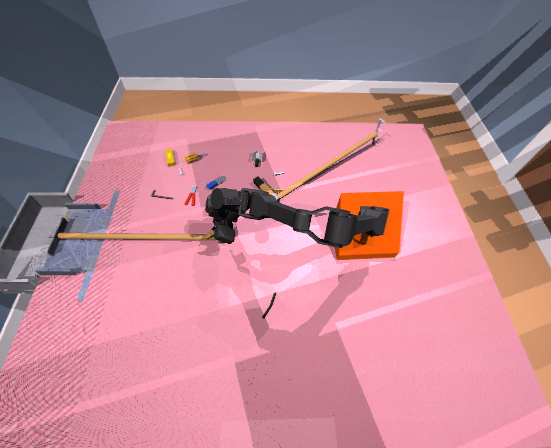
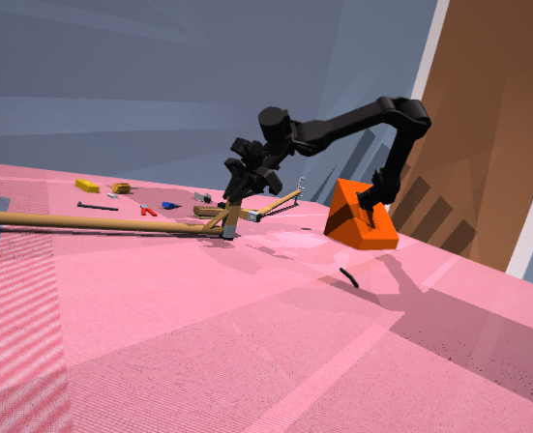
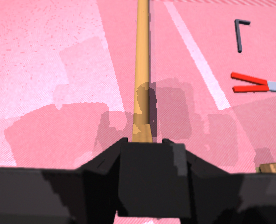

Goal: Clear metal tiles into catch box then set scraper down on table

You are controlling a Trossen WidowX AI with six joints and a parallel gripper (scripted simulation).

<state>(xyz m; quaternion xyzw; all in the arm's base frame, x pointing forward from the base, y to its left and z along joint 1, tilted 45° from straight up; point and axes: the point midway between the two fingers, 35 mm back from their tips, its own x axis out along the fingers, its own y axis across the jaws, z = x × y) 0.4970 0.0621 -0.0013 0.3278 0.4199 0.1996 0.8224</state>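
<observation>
The long scraper (image 1: 152,236) (image 2: 99,225) (image 3: 142,65) has a wooden pole, a dark blade (image 1: 55,242) and a short upright grip. My gripper (image 1: 223,233) (image 2: 234,197) (image 3: 144,143) is shut on that grip at the pole's near end. The blade stands at the far end of the bluish steel bench plate (image 1: 77,252), by the near side of the grey catch box (image 1: 1,274). A small tan thing (image 1: 64,216) shows beside the blade; I cannot tell if it is a tile. No other tile can be made out on the plate. The box's inside is partly in shadow.
A second long wooden tool (image 1: 327,165) (image 2: 280,202) with a metal hook lies behind the arm. Pliers (image 1: 191,196) (image 3: 249,85), a hex key (image 1: 162,195) (image 3: 238,37), a blue-handled tool (image 1: 216,182) and a yellow block (image 1: 170,157) lie beyond the pole. The orange base (image 1: 394,220) holds the arm.
</observation>
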